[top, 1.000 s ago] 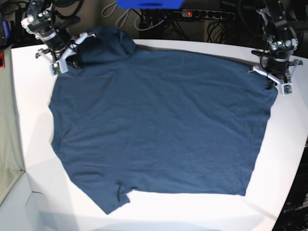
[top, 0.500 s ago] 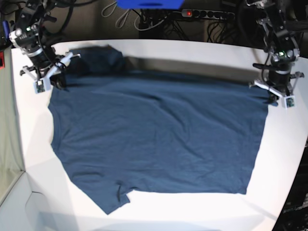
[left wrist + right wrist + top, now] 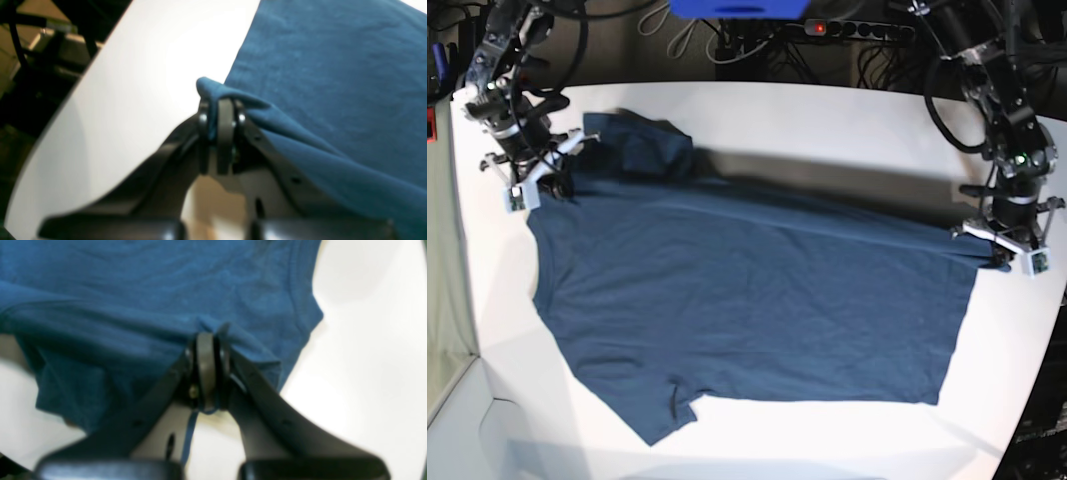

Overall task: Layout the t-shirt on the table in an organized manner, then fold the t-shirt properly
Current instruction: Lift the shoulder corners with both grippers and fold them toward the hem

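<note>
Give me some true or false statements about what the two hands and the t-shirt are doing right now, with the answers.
1. The left hand is shut on the t-shirt. True.
2. The right hand is open and clear of the cloth. False: it is shut on a pinch of the shirt's edge.
3. The t-shirt is folded into a neat square. False: it lies spread across the table.
4. The two hands grip opposite ends of the shirt's far edge. True.
</note>
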`<state>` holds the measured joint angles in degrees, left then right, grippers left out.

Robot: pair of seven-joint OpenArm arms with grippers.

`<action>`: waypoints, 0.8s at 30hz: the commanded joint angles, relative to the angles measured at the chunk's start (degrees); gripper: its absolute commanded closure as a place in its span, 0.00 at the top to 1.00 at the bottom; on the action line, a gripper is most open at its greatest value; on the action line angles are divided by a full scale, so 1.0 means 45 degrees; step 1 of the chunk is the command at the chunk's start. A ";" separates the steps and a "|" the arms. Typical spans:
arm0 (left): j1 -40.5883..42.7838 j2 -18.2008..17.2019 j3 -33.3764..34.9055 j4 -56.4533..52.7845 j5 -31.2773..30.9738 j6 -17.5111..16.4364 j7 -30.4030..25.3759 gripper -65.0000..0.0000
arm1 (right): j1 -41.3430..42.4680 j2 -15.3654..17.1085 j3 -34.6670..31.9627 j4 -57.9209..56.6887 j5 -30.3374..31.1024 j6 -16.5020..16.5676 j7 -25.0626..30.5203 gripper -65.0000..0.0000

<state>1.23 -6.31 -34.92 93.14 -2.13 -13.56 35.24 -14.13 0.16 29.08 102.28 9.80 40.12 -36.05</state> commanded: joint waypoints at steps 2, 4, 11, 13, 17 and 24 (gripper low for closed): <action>-0.0597 -0.0191 -0.0026 -0.0195 -0.0044 0.0093 -0.0418 0.00 | 0.0415 0.0130 0.0033 0.0060 0.0137 -0.0026 0.0305 0.00; -0.0948 -0.0210 -0.0026 -0.0586 -0.0044 0.0093 -0.0418 0.00 | 0.0766 0.0130 0.0033 -0.0116 0.0137 -0.0026 0.0305 0.00; -0.2101 -0.0386 -0.0006 -0.1778 -0.0044 0.0074 -0.0438 0.00 | 0.1763 0.0149 -0.0142 -0.0995 0.0137 -0.0026 0.0305 0.00; -0.2414 -0.0406 -0.0006 -0.2227 -0.0044 0.0074 -0.0496 0.00 | 0.1919 0.0384 -0.0494 -0.1288 0.0137 -0.0026 0.0305 0.00; -0.2843 -0.0621 -0.0006 -0.2989 -0.0044 0.0074 -0.0516 0.00 | 0.2212 0.0520 -0.1080 -0.1815 0.0137 -0.0026 0.0383 0.00; -0.3332 -0.0679 -0.0006 -0.4357 -0.0044 0.0074 -0.0535 0.00 | 0.3248 0.0716 -0.1119 -0.2851 0.0137 -0.0026 0.0324 0.00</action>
<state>-12.49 -8.54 -34.87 72.73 -1.96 -13.34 34.28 -0.36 2.85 23.94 88.49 9.39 40.05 -36.03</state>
